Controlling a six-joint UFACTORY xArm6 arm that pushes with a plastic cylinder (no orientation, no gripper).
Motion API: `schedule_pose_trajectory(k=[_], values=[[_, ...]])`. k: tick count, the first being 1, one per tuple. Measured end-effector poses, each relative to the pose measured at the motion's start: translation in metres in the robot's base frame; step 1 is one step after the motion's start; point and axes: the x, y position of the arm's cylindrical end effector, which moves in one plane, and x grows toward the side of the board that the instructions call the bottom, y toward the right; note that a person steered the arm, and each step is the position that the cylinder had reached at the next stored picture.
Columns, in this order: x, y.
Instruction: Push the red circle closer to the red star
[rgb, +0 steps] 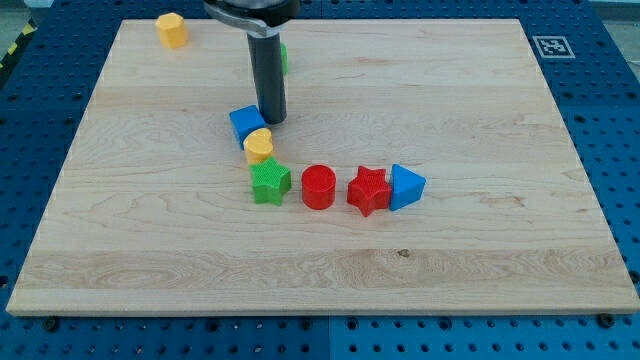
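The red circle (319, 186) lies on the wooden board just left of the red star (368, 190), with a small gap between them. My tip (273, 120) stands at the view's upper left of the circle, beside the right edge of a blue block (246, 124) and just above a small yellow block (259, 146). The tip is apart from the red circle.
A blue triangle (406, 186) touches the red star's right side. A green star (270, 182) sits left of the red circle. A yellow block (172, 30) lies at the top left. A green block (284, 56) is mostly hidden behind the rod. The board's edge (320, 314) runs along the bottom.
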Motion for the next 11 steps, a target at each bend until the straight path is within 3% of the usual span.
schedule_pose_trajectory(k=[1, 2, 3, 5, 6, 8, 11], values=[[-0.016, -0.004], [-0.015, -0.046], [0.009, -0.076], [0.168, -0.069], [0.170, -0.069], [0.171, 0.019], [0.133, 0.050]])
